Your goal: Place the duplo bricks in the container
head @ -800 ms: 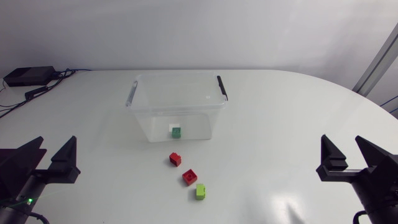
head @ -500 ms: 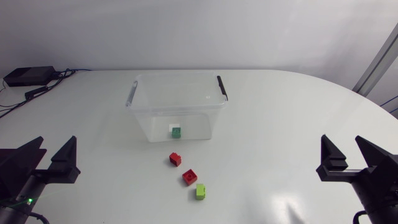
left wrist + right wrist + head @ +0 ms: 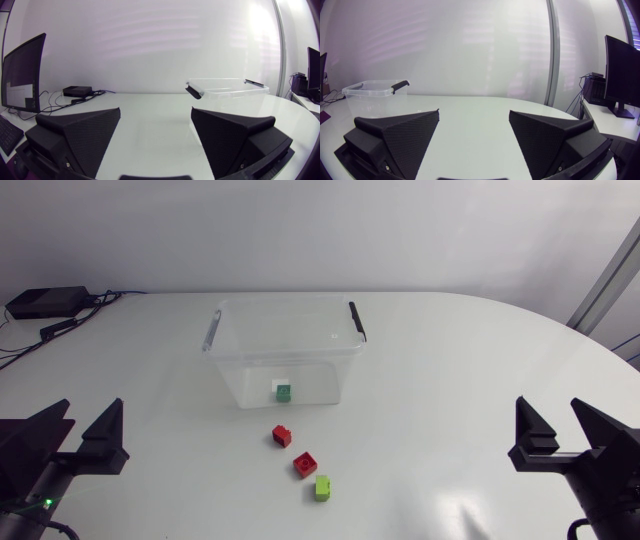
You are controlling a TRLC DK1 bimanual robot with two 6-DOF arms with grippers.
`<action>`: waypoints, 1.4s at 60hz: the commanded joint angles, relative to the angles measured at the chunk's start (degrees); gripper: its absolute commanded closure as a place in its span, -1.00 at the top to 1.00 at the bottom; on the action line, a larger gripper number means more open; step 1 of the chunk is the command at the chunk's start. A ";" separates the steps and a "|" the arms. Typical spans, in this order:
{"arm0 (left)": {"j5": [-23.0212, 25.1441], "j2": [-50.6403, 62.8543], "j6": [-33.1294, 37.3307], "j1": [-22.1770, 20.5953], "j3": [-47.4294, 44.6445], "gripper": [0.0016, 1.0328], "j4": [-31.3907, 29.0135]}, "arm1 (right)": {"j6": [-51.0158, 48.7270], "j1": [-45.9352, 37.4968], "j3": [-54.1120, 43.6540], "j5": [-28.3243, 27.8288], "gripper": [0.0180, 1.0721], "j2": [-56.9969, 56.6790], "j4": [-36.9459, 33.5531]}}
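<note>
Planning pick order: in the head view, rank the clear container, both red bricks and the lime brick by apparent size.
1. clear container, by far.
2. lime brick, red brick beside it, other red brick: too alike to rank.

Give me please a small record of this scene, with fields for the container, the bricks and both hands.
container: clear, no lid, on the table
inside it: dark green brick
outside, in front: red brick, second red brick, lime brick, in a diagonal row
left hand: open, empty, near left side
right hand: open, empty, near right side
left to do: three bricks
</note>
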 commanded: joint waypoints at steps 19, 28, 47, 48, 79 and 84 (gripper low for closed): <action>-0.06 11.81 -2.36 -3.45 15.38 0.83 -6.92 | 0.73 4.06 4.70 0.47 0.90 3.35 -1.24; -0.06 24.29 -2.53 -3.88 22.93 0.83 -10.52 | 2.05 4.67 10.76 0.56 0.90 14.34 -1.07; 4.60 59.97 8.63 -11.44 39.19 0.82 -21.86 | 8.73 11.88 26.41 0.56 0.90 33.76 -12.58; 4.95 61.47 8.63 -11.71 39.72 0.80 -22.21 | 9.08 12.58 26.93 0.56 0.90 34.38 -13.28; 6.80 88.63 10.83 -30.69 46.05 0.63 -16.41 | 5.31 23.04 34.14 -8.49 0.90 50.28 -26.03; 6.36 91.79 9.77 -31.92 46.31 0.62 -14.12 | 5.31 24.89 33.61 -12.36 0.90 52.04 -25.41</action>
